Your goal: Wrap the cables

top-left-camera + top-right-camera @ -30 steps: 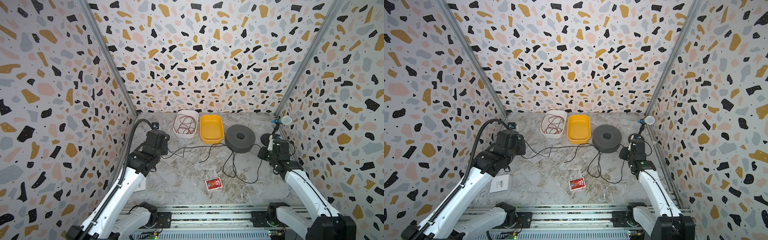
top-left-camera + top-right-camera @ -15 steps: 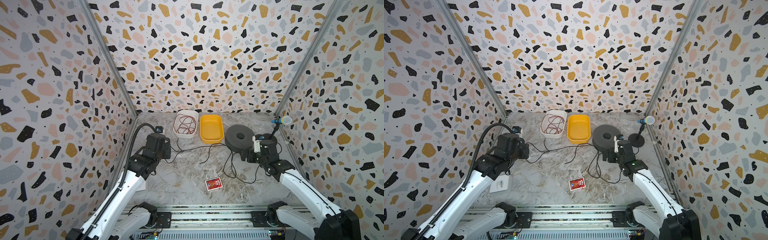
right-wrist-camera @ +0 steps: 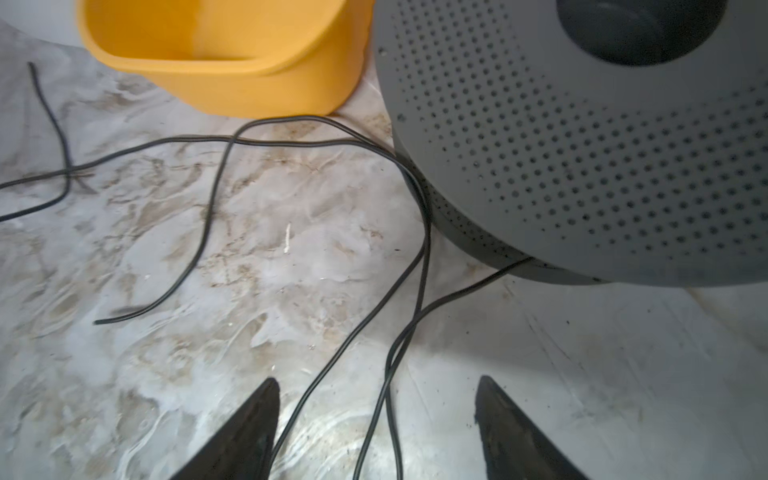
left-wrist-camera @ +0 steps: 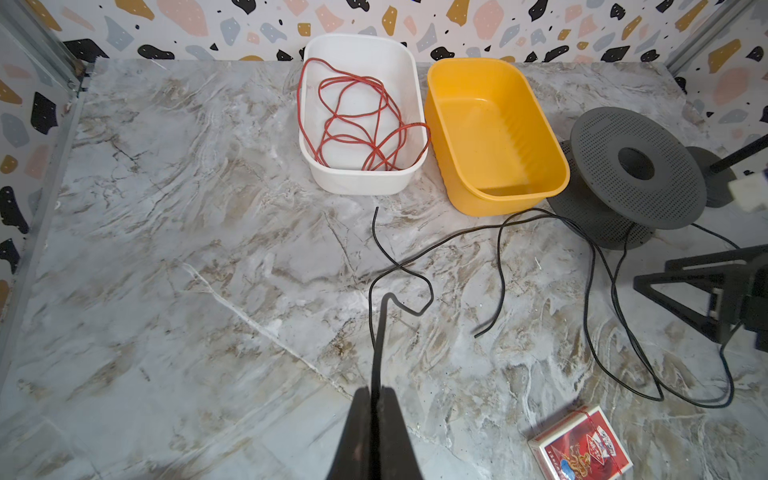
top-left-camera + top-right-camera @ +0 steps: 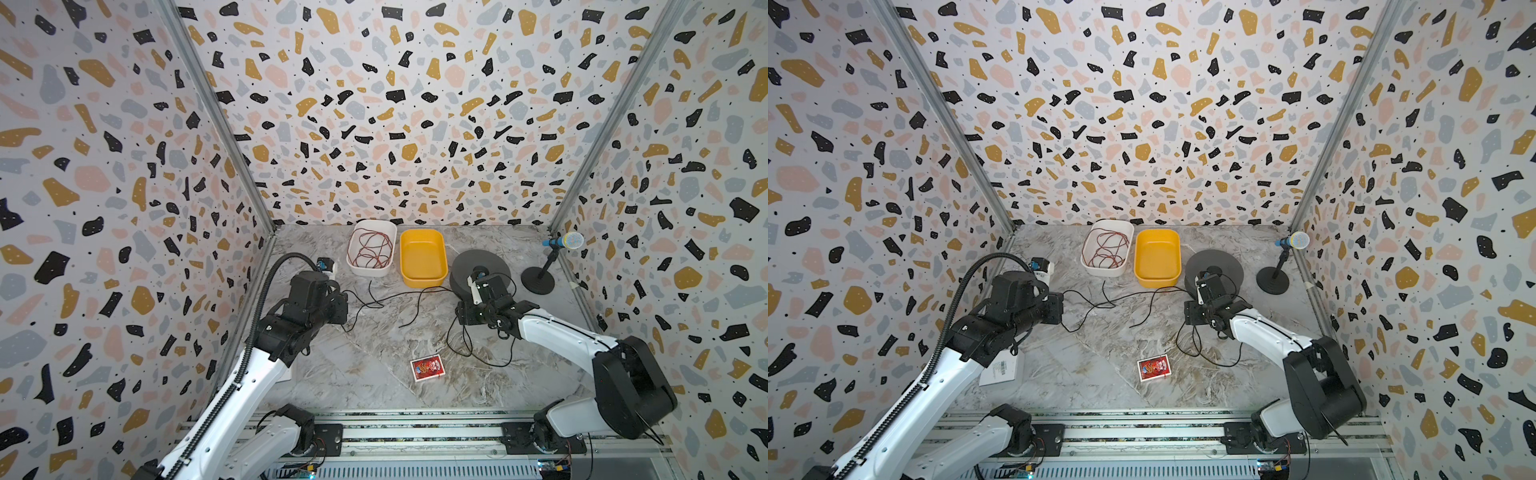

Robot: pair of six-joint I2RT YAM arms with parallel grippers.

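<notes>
Cables (image 3: 291, 143) lie thin, black, slack, crossing in loose loops

A white tub (image 5: 368, 272) stands at the back edge of the table (image 5: 365, 386) with loose red wire (image 5: 372, 251) in it, and a yellow tub (image 5: 423, 255) stands just beside it on the right. Further right are a grey perforated spool (image 5: 462, 270), lying flat, and a small mic (image 5: 567, 240) on a black stand (image 5: 538, 284) near the back right corner. A red card deck (image 5: 427, 368) lies toward the front edge, well apart from the rest, and a white box (image 5: 1000, 370) lies at the left edge.
</notes>
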